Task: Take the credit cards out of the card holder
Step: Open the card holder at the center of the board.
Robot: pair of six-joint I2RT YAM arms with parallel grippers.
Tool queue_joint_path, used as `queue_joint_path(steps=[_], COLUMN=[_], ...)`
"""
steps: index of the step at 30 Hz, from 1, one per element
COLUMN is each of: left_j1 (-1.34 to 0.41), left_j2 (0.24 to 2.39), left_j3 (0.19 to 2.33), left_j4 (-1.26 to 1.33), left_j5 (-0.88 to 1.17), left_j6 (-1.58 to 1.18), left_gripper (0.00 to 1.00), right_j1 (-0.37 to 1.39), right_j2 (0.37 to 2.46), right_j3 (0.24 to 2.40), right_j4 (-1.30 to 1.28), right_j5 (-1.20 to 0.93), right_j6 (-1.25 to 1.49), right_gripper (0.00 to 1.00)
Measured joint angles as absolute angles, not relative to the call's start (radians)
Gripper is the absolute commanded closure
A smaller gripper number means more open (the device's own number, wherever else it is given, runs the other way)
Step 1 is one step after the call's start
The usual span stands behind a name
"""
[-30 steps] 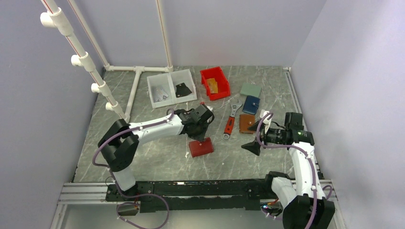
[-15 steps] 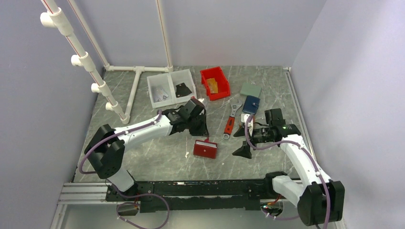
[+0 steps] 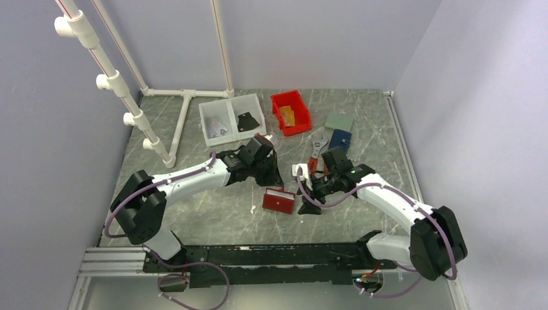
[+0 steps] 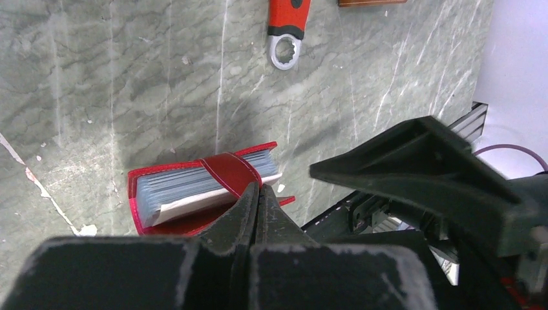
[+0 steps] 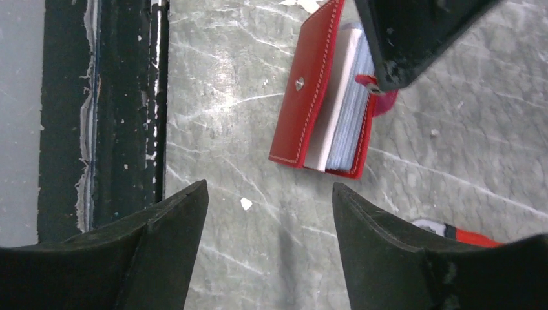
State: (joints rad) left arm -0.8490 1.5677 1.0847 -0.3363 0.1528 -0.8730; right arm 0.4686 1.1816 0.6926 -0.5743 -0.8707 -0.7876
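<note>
We pinched the card holder's (image 4: 187, 194) strap (image 4: 226, 169) in the left gripper's (image 4: 256, 189) closed jaws, steadying it for the wide-open, empty right gripper (image 5: 268, 187).

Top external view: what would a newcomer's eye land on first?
The red card holder mid-table, pale pockets showing. The left pincer is pinched shut at its strap, while the right pincer hangs open just right of it.
</note>
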Motion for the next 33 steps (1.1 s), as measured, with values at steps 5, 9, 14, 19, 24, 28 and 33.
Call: queue_joint_path(steps=[5, 9, 14, 19, 24, 28, 33], left_j1=[-0.847, -0.846, -0.846, -0.846, -0.842, -0.827, -0.799], left_j2=[1.559, 1.541, 1.527, 1.517, 1.482, 1.413, 1.317], left_j3=[1.071, 1.057, 1.049, 1.041, 1.029, 1.012, 0.989], left_j4=[-0.325, -0.317, -0.303, -0.298, -0.314, -0.346, -0.379], left_j5=[0.154, 0.161, 0.165, 0.164, 0.155, 0.141, 0.121], left_j6=[-0.893, -0.909, -0.925, -0.934, -0.934, -0.933, -0.930], left_gripper=[1.00, 1.00, 1.00, 1.00, 1.00, 1.00, 1.00], right_j1=[0.568, 0.619, 0.649, 0.667, 0.667, 0.655, 0.653], right_j2=[1.234, 1.246, 1.271, 1.283, 1.274, 1.261, 1.264], right_j3=[0.693, 0.693, 0.693, 0.696, 0.715, 0.763, 0.818], right_j4=[-0.496, -0.440, -0.391, -0.381, -0.425, -0.509, -0.559], right_j5=[-0.785, -0.723, -0.670, -0.652, -0.650, -0.624, -0.579], right_j6=[-0.740, -0.701, -0.661, -0.653, -0.697, -0.780, -0.878], right_gripper=[0.48, 0.63, 0.89, 1.00, 1.00, 1.00, 1.00])
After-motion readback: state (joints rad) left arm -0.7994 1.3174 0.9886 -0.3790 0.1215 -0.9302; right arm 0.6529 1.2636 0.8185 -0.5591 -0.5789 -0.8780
